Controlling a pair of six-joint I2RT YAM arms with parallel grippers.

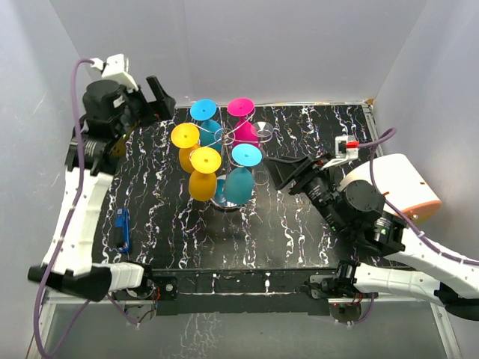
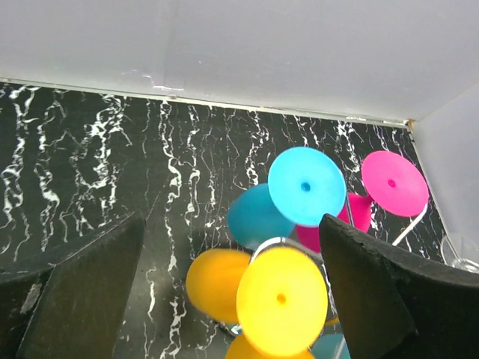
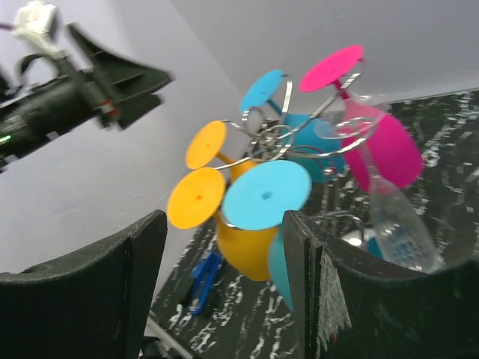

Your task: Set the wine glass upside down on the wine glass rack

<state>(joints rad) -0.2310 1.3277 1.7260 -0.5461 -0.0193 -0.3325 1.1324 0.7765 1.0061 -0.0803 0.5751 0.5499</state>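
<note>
The wine glass rack [image 1: 224,137], silver wire on a chrome base, stands mid-table and carries several coloured glasses hanging upside down: yellow [image 1: 204,160], blue [image 1: 245,155] and pink [image 1: 241,107]. A clear wine glass [image 1: 263,130] hangs upside down on its right side; in the right wrist view it [image 3: 395,218] hangs beside the pink glass [image 3: 389,146]. My left gripper [image 1: 160,96] is open and empty, up at the rack's far left. My right gripper [image 1: 287,173] is open and empty, just right of the rack, and its fingers [image 3: 142,254] frame the blue and yellow glasses.
A blue clip [image 1: 123,230] lies on the black marbled table [image 1: 314,224] at the near left; it also shows in the right wrist view [image 3: 203,280]. A white and orange object [image 1: 404,187] sits at the right edge. White walls close in the back and sides.
</note>
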